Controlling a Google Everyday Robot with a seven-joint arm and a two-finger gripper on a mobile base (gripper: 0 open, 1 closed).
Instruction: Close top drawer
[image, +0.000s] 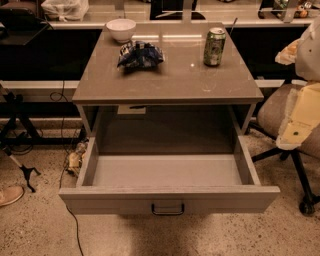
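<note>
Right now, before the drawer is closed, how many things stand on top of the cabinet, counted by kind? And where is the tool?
white bowl: 1
blue snack bag: 1
green can: 1
Total: 3
The tool is at the right edge of the view, apart from the open top drawer.

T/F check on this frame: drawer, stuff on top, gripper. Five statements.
1. The top drawer is pulled out. True.
2. The green can sits inside the drawer. False: it stands on the cabinet top.
3. The white bowl is at the cabinet top's rear left. True.
4. The gripper touches the drawer handle. False: it is at the right edge of view, apart from the drawer.
5. The chip bag lies right of the can. False: it lies left of it.
</note>
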